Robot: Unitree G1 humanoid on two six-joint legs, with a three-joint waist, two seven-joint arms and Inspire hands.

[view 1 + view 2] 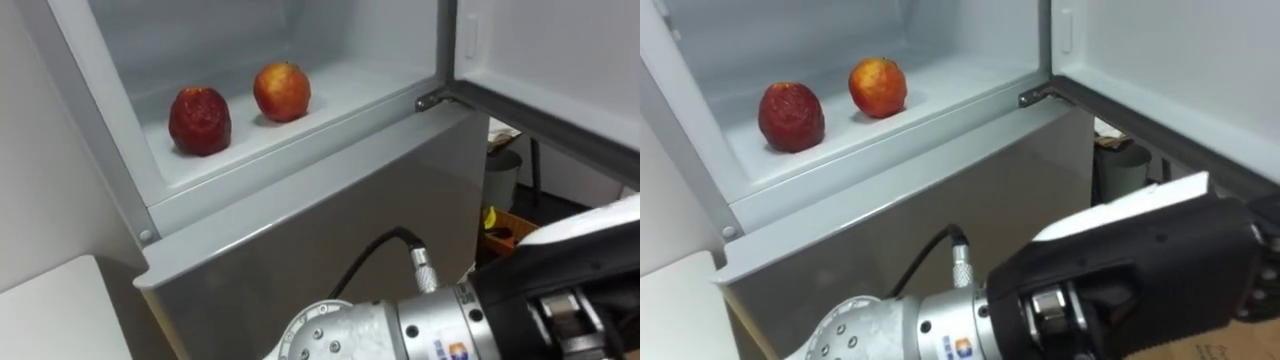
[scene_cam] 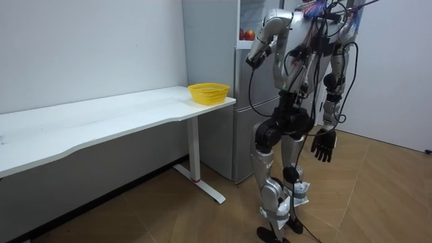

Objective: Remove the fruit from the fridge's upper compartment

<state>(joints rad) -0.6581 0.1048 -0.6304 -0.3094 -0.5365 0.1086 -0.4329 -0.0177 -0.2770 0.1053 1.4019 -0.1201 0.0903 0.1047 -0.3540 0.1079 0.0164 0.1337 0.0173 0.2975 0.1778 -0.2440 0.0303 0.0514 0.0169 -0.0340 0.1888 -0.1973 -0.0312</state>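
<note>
While two apples (image 1: 200, 120) (image 1: 282, 91) lie shelved, the right hand (image 2: 323, 146) hangs slack, left hand (image 1: 1120, 268) unreadable.

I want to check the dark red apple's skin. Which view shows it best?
The left eye view: the dark red apple sits large and unblocked on the fridge shelf. The right eye view shows it nearly as well; in the room view it is a mere red speck.
</note>
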